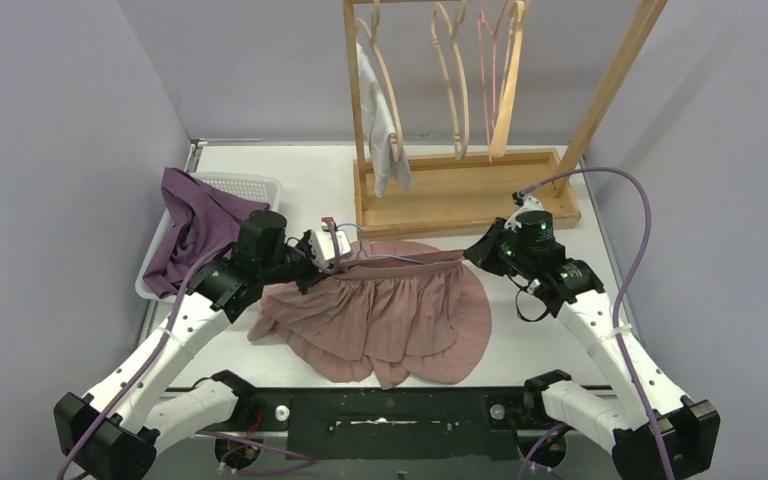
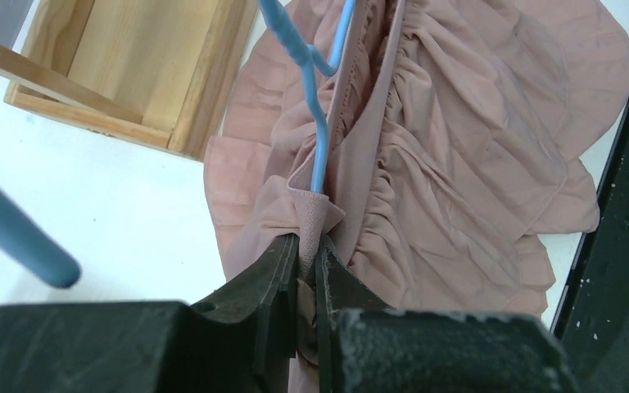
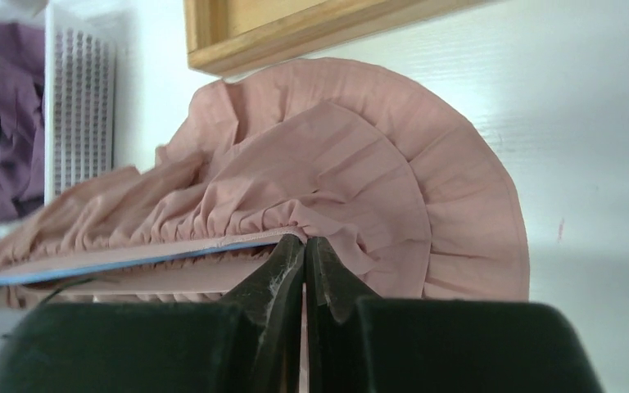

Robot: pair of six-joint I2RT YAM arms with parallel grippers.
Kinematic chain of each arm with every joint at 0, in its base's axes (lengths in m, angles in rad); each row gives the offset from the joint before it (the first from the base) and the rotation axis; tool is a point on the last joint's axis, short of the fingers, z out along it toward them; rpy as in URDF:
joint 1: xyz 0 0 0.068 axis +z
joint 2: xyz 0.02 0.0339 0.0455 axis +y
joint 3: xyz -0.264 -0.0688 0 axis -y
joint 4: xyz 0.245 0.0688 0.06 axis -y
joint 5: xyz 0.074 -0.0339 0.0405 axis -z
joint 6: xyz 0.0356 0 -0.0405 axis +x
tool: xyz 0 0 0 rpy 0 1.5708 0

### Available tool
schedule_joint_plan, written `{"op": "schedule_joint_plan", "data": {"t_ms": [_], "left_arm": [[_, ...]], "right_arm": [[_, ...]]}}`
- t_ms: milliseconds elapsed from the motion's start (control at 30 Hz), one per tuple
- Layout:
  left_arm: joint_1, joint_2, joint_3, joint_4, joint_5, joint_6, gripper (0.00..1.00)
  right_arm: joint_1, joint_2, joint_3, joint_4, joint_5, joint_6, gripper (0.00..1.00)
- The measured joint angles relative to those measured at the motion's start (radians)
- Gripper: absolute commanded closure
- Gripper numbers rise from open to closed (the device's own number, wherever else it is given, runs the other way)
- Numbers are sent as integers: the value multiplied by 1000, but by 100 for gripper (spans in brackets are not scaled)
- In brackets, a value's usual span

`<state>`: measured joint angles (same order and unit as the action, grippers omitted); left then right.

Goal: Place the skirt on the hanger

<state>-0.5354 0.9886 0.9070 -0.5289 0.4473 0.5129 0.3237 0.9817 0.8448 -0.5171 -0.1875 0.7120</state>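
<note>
The left gripper (image 2: 307, 246) is pinching the skirt (image 1: 390, 310) waistband mid-tabletop (image 1: 300, 175); the right gripper (image 3: 304, 243) is pressing together at its other end.

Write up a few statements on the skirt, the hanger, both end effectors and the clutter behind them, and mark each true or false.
1. The left end effector pinches the waistband of the pink skirt. True.
2. The blue hanger hangs on the wooden rack. False: it runs along the skirt's waistband.
3. A purple garment lies draped in the white basket. True.
4. The right end effector is wide open. False: it is shut at the waistband's end.
5. The rack holds no clothing. False: a white garment hangs there.
</note>
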Motion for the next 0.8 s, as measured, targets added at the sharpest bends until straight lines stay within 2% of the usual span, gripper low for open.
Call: {"op": "schedule_joint_plan", "data": {"t_ms": [233, 467, 800], "left_arm": [[0, 57, 42, 8, 22, -34, 100], [-5, 74, 41, 117, 116, -95, 100], [-7, 72, 116, 282, 225, -145, 100]], "right_arm": [[27, 15, 14, 67, -190, -173, 100], [177, 77, 72, 143, -250, -260, 100], [195, 0, 126, 234, -296, -336, 100]]}}
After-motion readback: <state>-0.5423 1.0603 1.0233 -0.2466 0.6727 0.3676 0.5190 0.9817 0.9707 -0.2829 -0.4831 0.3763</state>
